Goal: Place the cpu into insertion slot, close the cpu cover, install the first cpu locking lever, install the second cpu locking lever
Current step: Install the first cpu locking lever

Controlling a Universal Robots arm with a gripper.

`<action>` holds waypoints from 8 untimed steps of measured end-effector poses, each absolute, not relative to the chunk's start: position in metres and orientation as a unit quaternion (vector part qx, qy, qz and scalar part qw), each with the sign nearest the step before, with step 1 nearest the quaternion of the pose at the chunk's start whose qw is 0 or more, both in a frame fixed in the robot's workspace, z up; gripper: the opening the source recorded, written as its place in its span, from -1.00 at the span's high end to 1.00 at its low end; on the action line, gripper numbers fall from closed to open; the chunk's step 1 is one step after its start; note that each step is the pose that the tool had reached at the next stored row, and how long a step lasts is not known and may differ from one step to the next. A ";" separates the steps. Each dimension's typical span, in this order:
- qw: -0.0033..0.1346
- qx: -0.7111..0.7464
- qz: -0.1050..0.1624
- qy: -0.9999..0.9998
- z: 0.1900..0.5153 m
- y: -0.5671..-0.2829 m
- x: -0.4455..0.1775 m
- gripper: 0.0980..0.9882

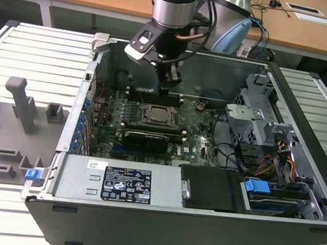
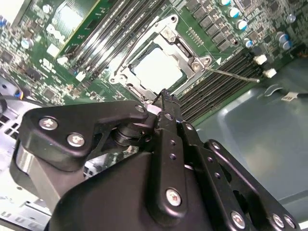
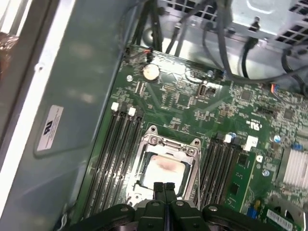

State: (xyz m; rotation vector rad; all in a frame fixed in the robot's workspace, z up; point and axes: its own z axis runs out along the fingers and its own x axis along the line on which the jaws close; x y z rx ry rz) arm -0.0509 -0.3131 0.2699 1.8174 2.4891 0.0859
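**At the socket rim: slip risk**

Your cpu sits in the insertion slot under the flat cpu cover. Your gripper, tips pressed together, hovers beside that frame; an off-centre push could glance off the thin locking lever.

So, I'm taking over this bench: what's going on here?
A robot arm's gripper, shut and holding nothing, hangs close to the insertion slot in an open computer case. The cpu already sits in it with the cpu cover down around it. One locking lever juts out sideways, seemingly unlatched.
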 end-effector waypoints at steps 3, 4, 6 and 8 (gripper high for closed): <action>0.029 0.573 0.028 0.818 0.270 -0.313 -0.051 0.98; 0.028 0.568 0.029 0.822 0.270 -0.313 -0.051 0.98; 0.028 0.559 0.029 0.828 0.270 -0.313 -0.051 0.98; 0.028 0.551 0.029 0.833 0.270 -0.313 -0.051 0.98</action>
